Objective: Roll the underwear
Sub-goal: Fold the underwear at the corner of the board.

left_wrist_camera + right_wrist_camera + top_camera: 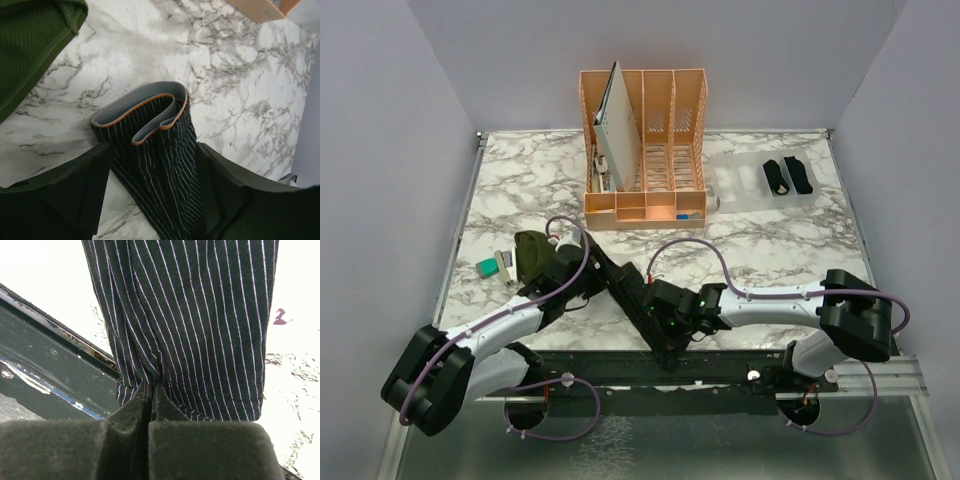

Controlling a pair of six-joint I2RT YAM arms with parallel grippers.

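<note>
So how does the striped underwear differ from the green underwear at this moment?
The striped underwear is black with thin pale lines; the green underwear is plain olive. The striped one is stretched into a long strip, the green one lies bunched. The right gripper is shut on the striped one's end, while nothing holds the green one. Both lie unrolled on the marble table.

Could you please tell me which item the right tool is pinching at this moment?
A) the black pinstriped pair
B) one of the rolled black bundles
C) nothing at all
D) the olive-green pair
A: in the right wrist view the right tool is closed tight on the hem edge of the black pinstriped pair, whose cloth bunches where the fingers meet.
</note>
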